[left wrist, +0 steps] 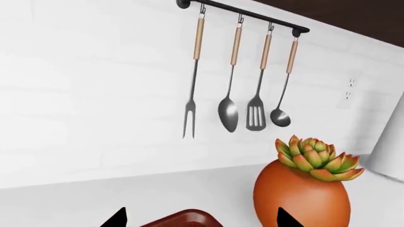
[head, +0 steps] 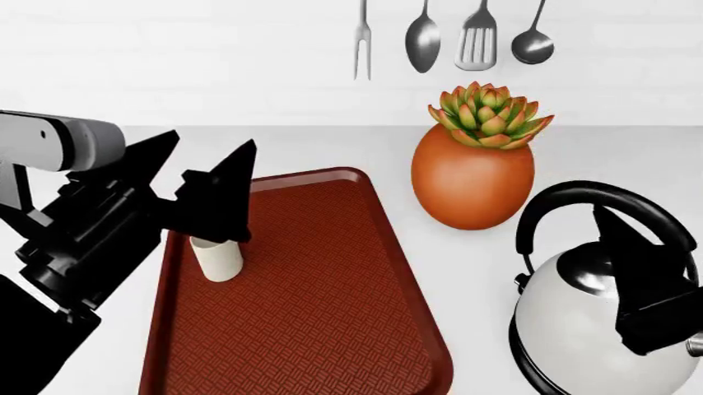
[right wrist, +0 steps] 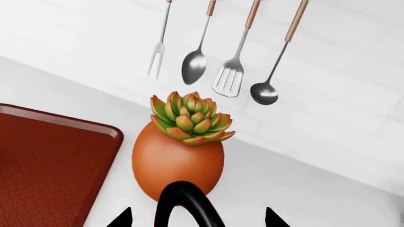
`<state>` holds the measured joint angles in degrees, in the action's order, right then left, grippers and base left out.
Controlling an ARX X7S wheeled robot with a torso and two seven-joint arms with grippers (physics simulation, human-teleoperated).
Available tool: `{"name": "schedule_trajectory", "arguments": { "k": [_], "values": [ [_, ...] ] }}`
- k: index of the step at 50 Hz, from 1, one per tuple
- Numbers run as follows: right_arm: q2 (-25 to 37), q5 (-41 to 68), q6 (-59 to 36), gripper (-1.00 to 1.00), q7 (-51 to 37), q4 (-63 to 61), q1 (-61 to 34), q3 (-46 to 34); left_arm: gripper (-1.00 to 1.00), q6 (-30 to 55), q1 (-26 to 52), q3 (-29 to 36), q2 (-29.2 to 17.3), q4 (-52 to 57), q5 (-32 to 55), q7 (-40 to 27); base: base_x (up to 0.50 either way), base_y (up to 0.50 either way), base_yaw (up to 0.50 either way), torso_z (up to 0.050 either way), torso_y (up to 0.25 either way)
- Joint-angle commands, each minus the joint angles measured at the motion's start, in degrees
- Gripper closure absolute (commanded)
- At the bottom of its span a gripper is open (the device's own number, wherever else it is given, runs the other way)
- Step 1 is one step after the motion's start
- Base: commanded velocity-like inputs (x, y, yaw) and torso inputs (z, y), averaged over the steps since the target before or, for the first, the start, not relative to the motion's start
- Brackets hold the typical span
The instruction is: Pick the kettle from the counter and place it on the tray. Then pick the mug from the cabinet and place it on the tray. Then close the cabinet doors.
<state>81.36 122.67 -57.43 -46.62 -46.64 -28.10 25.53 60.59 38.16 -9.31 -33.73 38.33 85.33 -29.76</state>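
Observation:
The white kettle (head: 588, 325) stands on the white counter (head: 472, 271), right of the dark-red tray (head: 318, 313). Its black arched handle (right wrist: 184, 202) rises between the spread fingers of my right gripper (right wrist: 196, 218), which is open and not closed on it. In the head view the right gripper (head: 643, 243) sits at the handle's top. The small off-white mug (head: 217, 257) stands upright on the tray's far left part. My left gripper (head: 213, 141) hovers open just above and behind it, holding nothing. In the left wrist view a tray corner (left wrist: 183, 218) shows between the left gripper's (left wrist: 200, 220) fingertips. The cabinet is out of view.
A round orange plant pot (head: 472, 177) with a succulent stands on the counter behind the kettle, close to the tray's far right corner. A fork, spoon, spatula and ladle hang from a rail (left wrist: 243, 14) on the white wall.

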Motion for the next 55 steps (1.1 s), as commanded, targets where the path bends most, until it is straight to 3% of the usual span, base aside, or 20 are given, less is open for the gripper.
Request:
{"name": "schedule_trajectory", "arguments": {
  "k": [1, 15, 44, 53, 54, 55],
  "values": [
    [-3.52, -0.94, -4.41, -1.0, -0.11, -0.63, 22.03, 23.85, -1.0, -0.39, -0.53, 0.2, -0.08, 0.02, -0.46, 0.35, 0.0, 0.0, 0.0, 0.0, 0.0],
    [-5.0, -5.01, -3.86, -1.0, 1.3, -0.49, 22.6, 20.6, -1.0, -0.77, -0.74, 0.54, -0.24, -0.23, -0.75, 0.55, 0.0, 0.0, 0.0, 0.0, 0.0],
    [1.7, -19.67, 14.18, -1.0, 7.55, 2.04, 21.58, -4.18, -1.0, -2.13, -2.55, 1.32, -0.1, -0.37, -3.47, 2.7, 0.0, 0.0, 0.0, 0.0, 0.0],
    [3.34, -21.09, 17.75, -1.0, 8.17, 2.52, 21.11, -8.36, -1.0, -2.48, -2.94, 1.4, -0.24, -0.41, -3.9, 3.1, 0.0, 0.0, 0.0, 0.0, 0.0],
    [3.18, -21.17, 17.6, 1.0, 8.05, 2.43, 21.07, -8.27, -1.0, -2.55, -3.05, 1.45, -0.22, -0.44, -4.1, 3.24, 0.0, 0.0, 0.0, 0.0, 0.0],
    [2.81, -21.19, 17.14, 1.0, 7.94, 2.33, 21.06, -7.82, -1.0, -2.61, -3.14, 1.5, -0.19, -0.5, -4.28, 3.35, 0.0, 0.0, 0.0, 0.0, 0.0]
  ]
}}
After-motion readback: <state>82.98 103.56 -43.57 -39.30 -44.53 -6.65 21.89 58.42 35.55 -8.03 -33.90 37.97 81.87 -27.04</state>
